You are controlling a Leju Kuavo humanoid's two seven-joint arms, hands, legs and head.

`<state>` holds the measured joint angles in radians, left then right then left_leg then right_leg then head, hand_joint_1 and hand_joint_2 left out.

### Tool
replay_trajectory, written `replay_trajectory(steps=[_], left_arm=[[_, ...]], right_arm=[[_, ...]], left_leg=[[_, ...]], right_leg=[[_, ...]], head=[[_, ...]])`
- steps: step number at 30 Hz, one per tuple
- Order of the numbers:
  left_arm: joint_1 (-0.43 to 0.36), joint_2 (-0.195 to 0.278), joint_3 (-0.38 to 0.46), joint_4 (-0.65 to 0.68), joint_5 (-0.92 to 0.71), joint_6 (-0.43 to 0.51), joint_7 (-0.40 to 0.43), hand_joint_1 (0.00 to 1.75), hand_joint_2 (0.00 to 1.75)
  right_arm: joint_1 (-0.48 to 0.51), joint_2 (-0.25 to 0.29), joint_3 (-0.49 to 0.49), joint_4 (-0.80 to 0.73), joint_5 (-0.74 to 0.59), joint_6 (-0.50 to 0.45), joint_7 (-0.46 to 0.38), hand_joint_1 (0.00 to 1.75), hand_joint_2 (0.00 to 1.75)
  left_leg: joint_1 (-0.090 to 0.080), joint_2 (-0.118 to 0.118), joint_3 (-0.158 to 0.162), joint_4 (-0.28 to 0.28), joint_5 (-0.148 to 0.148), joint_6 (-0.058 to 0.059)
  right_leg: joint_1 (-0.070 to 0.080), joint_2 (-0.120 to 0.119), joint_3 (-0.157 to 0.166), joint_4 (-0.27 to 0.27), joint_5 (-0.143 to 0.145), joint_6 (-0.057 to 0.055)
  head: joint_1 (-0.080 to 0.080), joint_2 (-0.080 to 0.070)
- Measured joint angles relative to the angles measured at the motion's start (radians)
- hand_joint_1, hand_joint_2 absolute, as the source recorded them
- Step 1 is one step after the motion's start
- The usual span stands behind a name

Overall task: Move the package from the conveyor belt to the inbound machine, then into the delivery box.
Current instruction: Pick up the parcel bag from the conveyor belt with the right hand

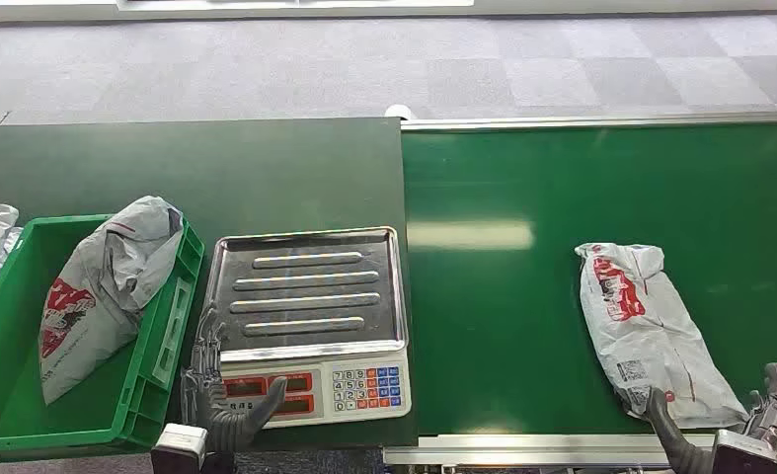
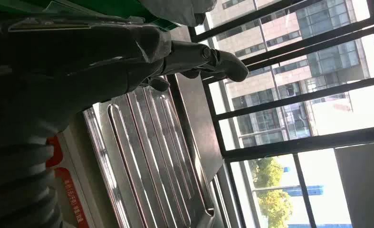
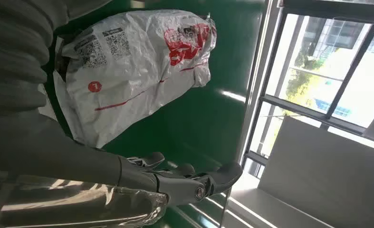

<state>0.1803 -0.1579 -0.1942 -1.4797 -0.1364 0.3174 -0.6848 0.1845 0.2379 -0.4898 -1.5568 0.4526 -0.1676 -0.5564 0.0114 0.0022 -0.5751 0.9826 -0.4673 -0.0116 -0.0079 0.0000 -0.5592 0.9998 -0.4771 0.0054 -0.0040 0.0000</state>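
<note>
Where smooth green belt (image 1: 522,296) runs, crinkled plastic package (image 1: 646,326) lies.

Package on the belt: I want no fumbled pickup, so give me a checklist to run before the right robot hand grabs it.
1. Package lies flat on the conveyor belt: ok.
2. Right robot hand holds nothing, fingers apart: ok.
3. That hand is beside the package's near end: ok.
4. Scale tray is bare for weighing: ok.
5. Left robot hand is off the tray: ok.
6. Belt stopped: cannot tell.
</note>
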Motion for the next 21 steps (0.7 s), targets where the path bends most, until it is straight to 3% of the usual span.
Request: replay_trajectory(steps=[4, 8, 14, 18, 21], left_arm=[[0.009, -0.005, -0.003, -0.008, -0.009, -0.009, 0.01, 0.0, 1.75], [0.009, -0.009, -0.012, -0.009, -0.013, -0.029, 0.017, 0.0, 1.75], [-0.009, -0.018, -0.031, -0.008, -0.013, -0.054, 0.045, 0.0, 1.75], [-0.019, -0.024, -0.042, -0.007, -0.016, -0.061, 0.063, 0.0, 1.75], [-0.026, -0.026, -0.05, -0.002, -0.016, -0.063, 0.066, 0.0, 1.75]], right_arm=[[-0.018, -0.025, -0.002, 0.005, 0.023, -0.011, 0.041, 0.0, 1.75], [-0.078, -0.121, -0.03, 0.076, 0.053, -0.013, 0.123, 0.0, 1.75], [-0.193, -0.259, -0.055, 0.308, 0.367, -0.156, 0.431, 0.0, 1.75], [-0.263, -0.312, -0.055, 0.485, 0.483, -0.101, 0.573, 0.0, 1.75], [-0.3, -0.333, -0.054, 0.61, 0.511, -0.058, 0.61, 0.0, 1.75]], left_leg=[[0.0, 0.0, 0.0, 0.0, 0.0, 0.0], [-0.001, 0.0, 0.0, 0.0, 0.0, 0.001], [-0.002, 0.0, 0.001, 0.0, 0.001, 0.002], [-0.002, 0.0, 0.001, 0.0, 0.001, 0.002], [-0.002, 0.0, 0.001, 0.0, 0.001, 0.001]], right_leg=[[0.0, 0.0, 0.0, 0.0, 0.0, 0.0], [-0.002, 0.0, 0.0, 0.0, 0.001, 0.001], [-0.002, 0.0, 0.001, -0.001, 0.002, 0.002], [-0.002, 0.0, 0.001, -0.001, 0.002, 0.002], [-0.002, 0.0, 0.001, -0.001, 0.002, 0.002]], head=[[0.0, 0.0], [0.0, 0.0], [0.0, 0.0], [0.0, 0.0], [0.0, 0.0]])
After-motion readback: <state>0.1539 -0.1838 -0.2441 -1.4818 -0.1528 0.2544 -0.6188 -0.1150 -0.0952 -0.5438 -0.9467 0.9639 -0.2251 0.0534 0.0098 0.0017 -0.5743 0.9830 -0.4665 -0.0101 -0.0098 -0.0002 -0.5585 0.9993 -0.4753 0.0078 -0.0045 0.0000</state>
